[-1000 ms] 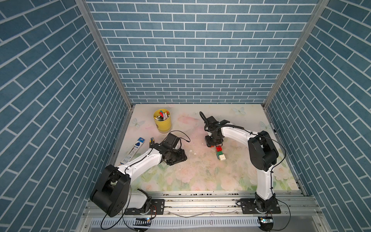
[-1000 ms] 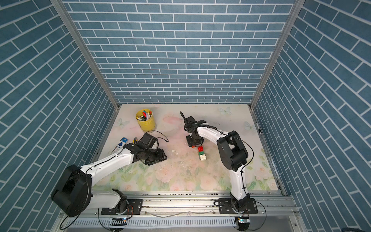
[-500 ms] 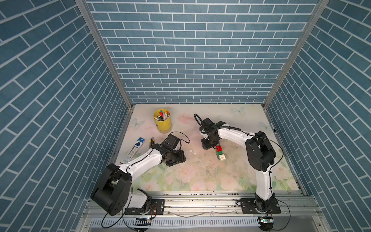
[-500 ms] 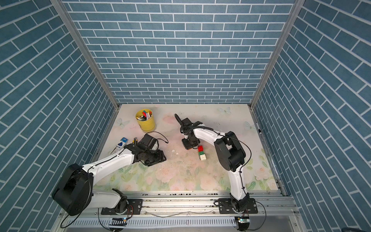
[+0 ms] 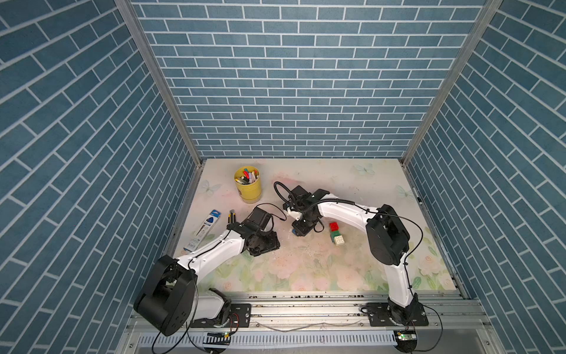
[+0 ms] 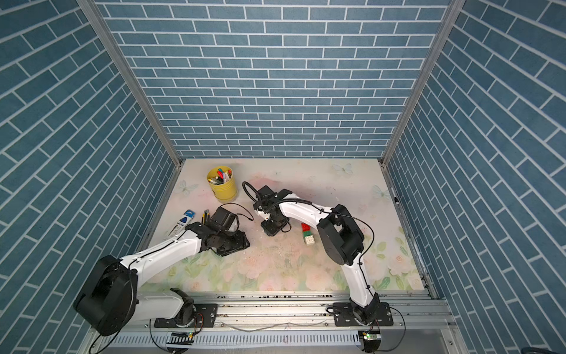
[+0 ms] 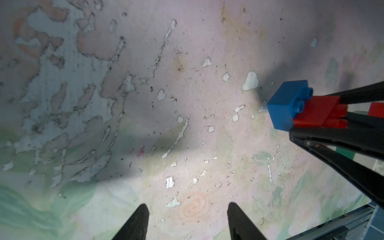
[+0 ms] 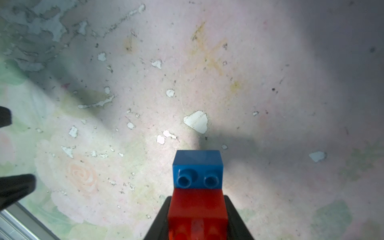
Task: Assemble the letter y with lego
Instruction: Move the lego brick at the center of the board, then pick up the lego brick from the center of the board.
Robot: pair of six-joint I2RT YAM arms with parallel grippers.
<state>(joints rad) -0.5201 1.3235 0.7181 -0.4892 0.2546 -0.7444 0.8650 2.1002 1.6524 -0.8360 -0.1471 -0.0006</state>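
- Since a second ago the right gripper (image 5: 302,228) has swung left, away from the bricks lying on the floral mat (image 5: 306,269); it is clenched on a red brick (image 8: 197,214) with a blue brick (image 8: 197,170) joined to its end, held low over the mat, left of centre
- left gripper (image 7: 188,218) hangs released and empty over the mat's left side (nothing between its jaws)
- Done, I judge: second red brick (image 5: 334,226), green brick (image 5: 336,234) and white brick (image 5: 339,240) sit joined just right of the right gripper, forming arms and middle; the blue-red pair starts the tail
- Left: fixing that tail to the green brick; any further blue brick is not visible
- Count: two red, one blue, one green, one white; one yellow cup of markers (image 5: 248,187) far left
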